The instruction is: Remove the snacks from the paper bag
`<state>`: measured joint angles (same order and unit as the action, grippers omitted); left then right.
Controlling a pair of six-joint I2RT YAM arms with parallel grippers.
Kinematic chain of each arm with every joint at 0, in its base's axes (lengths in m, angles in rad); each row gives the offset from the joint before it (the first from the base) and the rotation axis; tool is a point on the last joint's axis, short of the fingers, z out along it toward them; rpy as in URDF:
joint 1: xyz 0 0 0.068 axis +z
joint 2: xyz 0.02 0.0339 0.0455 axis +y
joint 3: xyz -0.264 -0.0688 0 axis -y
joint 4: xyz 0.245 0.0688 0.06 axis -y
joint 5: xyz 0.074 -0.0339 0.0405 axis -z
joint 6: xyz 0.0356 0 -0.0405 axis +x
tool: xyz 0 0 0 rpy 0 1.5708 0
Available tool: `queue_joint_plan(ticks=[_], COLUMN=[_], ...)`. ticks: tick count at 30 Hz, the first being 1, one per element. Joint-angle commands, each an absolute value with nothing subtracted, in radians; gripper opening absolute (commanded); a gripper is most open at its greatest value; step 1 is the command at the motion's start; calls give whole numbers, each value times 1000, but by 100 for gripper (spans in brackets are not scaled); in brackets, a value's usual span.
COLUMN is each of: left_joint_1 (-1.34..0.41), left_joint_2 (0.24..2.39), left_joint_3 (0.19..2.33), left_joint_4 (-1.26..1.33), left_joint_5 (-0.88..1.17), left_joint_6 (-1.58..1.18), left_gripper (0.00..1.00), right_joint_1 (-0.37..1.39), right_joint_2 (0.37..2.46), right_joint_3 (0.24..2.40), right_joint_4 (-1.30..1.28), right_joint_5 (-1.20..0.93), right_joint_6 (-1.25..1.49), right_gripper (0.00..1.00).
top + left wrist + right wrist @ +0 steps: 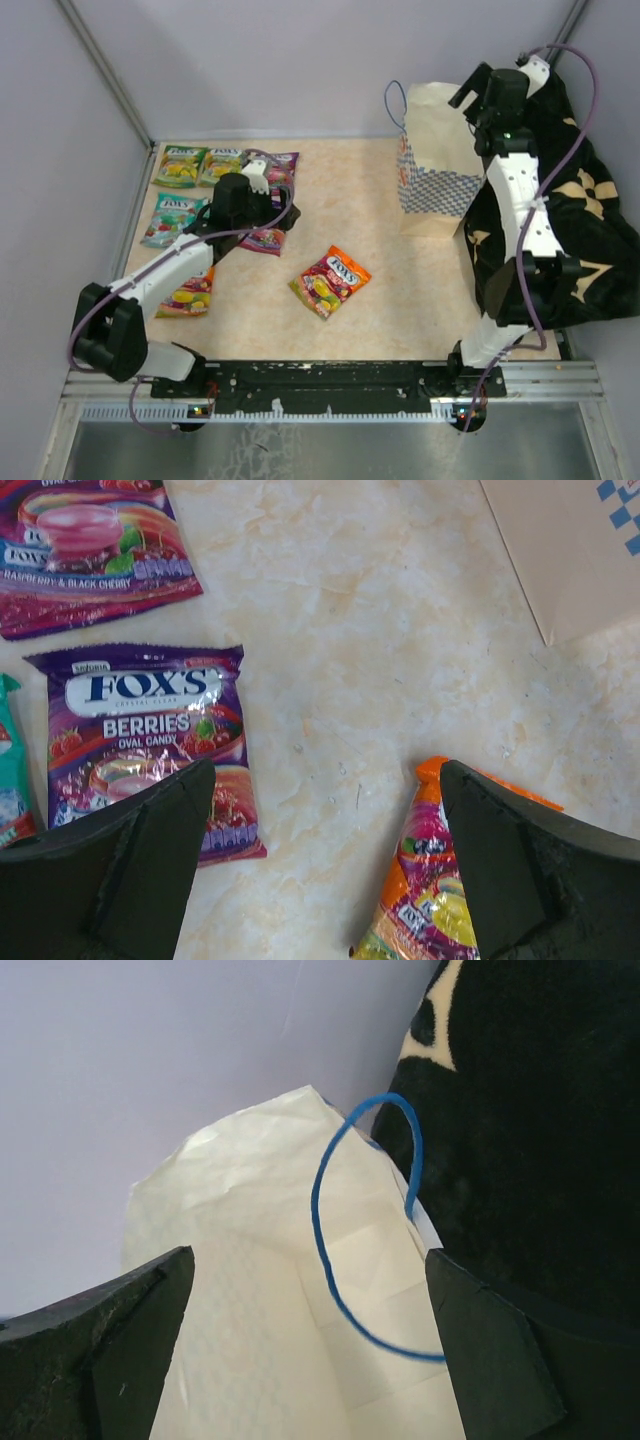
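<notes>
My right end effector (308, 1270) wide open, empty; paper bag (240, 1190) mouth just below it; snacks (330, 281) look light, slick, so I'd pinch a sealed edge

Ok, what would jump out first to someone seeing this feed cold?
The bright candy pouches clustered at the left, with the open left gripper hovering by them, and one orange-red pouch lying alone in the middle. Then the paper bag standing upright at the far right against the black flowered cloth, with the open right gripper poised over its mouth.
</notes>
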<state>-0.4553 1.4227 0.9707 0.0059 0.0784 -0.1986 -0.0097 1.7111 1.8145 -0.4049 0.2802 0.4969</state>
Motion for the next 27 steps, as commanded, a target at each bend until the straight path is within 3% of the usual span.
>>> queue_joint_plan(ticks=[1,9,15,19,27], left_joint_1=[-450,-486,-486,-485,-485], left_joint_2=[1312,1144,1123,1170,1246], left_joint_3=[882,706,630,619,646], left_joint_4=[0,61,145,219,215], left_joint_5=[89,83,31,24,25], left_joint_6=[-242,-229,-194,-175,-152], left_gripper=[100,100,100,100,100], right_joint_1=[-17,100,302,526,641], right_joint_2=[1501,1342,1340,1346,1361], right_joint_3=[1661,1527,1494,1440,1246], right_joint_4=[-193,-143,-164,-149,-68], right_joint_5=[235,361,429,495,349], right_joint_6=[535,469,415,342,532], right_gripper=[99,99,99,99,99])
